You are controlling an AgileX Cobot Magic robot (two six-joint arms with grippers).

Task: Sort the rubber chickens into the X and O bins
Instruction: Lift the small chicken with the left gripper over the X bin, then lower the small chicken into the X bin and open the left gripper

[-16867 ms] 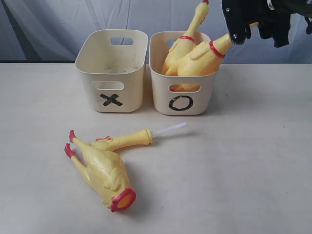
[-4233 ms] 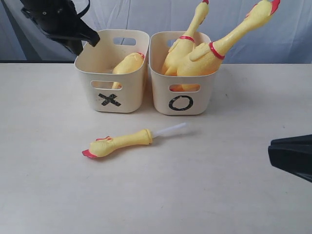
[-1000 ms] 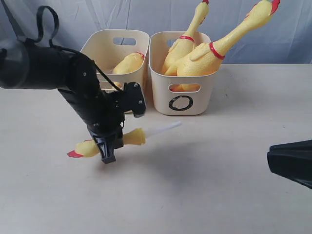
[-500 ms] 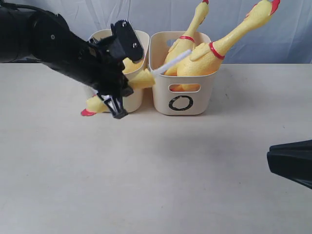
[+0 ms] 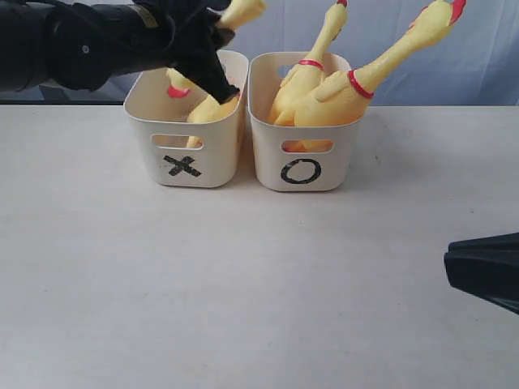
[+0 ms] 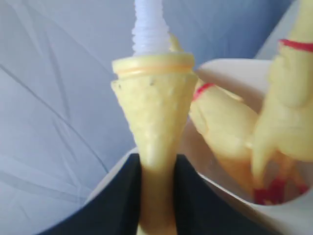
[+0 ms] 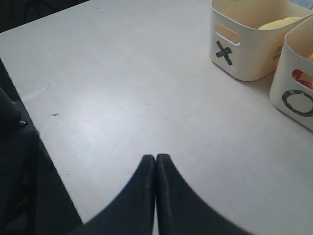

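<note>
My left gripper (image 5: 215, 69) hangs over the X bin (image 5: 185, 166), shut on the slim chicken fragment (image 5: 242, 10). The fragment's red foot (image 5: 177, 91) dips toward the bin's opening. In the left wrist view the fragment (image 6: 154, 112) sits squeezed between both black fingers, white tube (image 6: 149, 24) at its far end. The headless body (image 5: 209, 109) lies inside the X bin. Two whole chickens (image 5: 304, 77) (image 5: 357, 81) stand in the O bin (image 5: 302, 170), heads sticking out. My right gripper (image 7: 155, 159) is shut and empty above bare table, far from both bins.
The bins stand side by side at the table's back, with a pale curtain behind them. The right arm's black end (image 5: 482, 271) pokes in at the right edge. The right wrist view shows the X bin (image 7: 244, 58), the O bin (image 7: 298, 98) and a dark table edge (image 7: 29, 147).
The left gripper has carried the slim fragment from low over the table up and back, to above the X bin. The right arm has moved from above the O bin to the right edge, and its gripper has closed.
</note>
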